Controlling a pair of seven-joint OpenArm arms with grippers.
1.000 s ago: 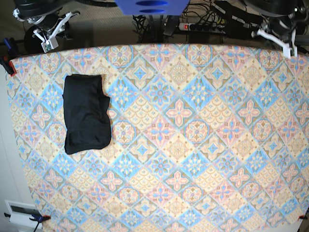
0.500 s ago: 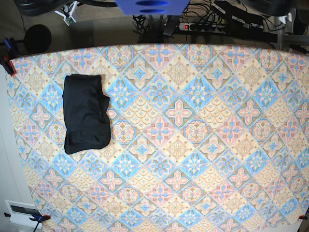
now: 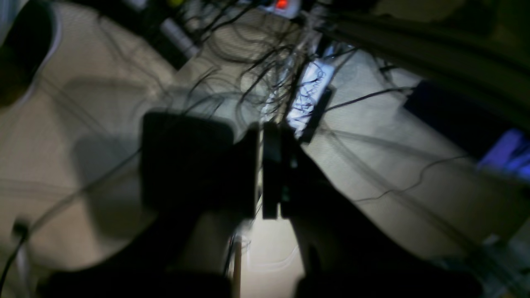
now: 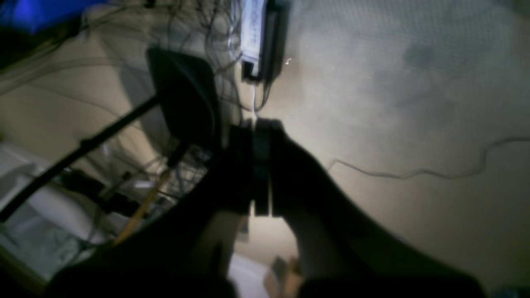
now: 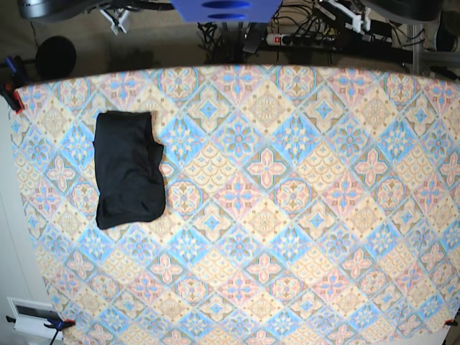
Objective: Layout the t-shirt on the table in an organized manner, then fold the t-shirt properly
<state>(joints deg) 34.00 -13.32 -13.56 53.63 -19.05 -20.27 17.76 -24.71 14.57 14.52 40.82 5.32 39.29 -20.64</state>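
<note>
Item 1, t-shirt (image 5: 128, 169): black, folded into a compact upright rectangle. It lies flat in the left part of the base view, slightly above mid-height, with a small bulge on its right edge and a rounded lower right corner. Neither of my grippers touches it.

Item 2, table (image 5: 302, 215): covered in a cloth of blue, pink and cream diamond tiles, it fills most of the base view. Apart from the t-shirt, the pattern shows uncovered across centre and right.

Item 3, my right gripper (image 4: 261, 124): seen at the centre of the right wrist view, dark and blurred. Its jaws are pressed together with nothing between them. It points at pale floor beyond the table, with a thin cable (image 4: 414, 174) trailing across the right of that frame. In the base view only a little of this arm shows, at the upper left edge.

Item 4, my left gripper (image 3: 271, 126): seen at the centre of the left wrist view, also dark and blurred. Its jaws are closed on nothing. It is held off the table, over floor strewn with tangled wires (image 3: 256, 62) in the upper middle of that frame. In the base view a white part of this arm shows at the upper right edge.

Item 5, power strip (image 5: 302, 39): top centre of the base view, behind the table's far edge, with a red light at its left end.
</note>
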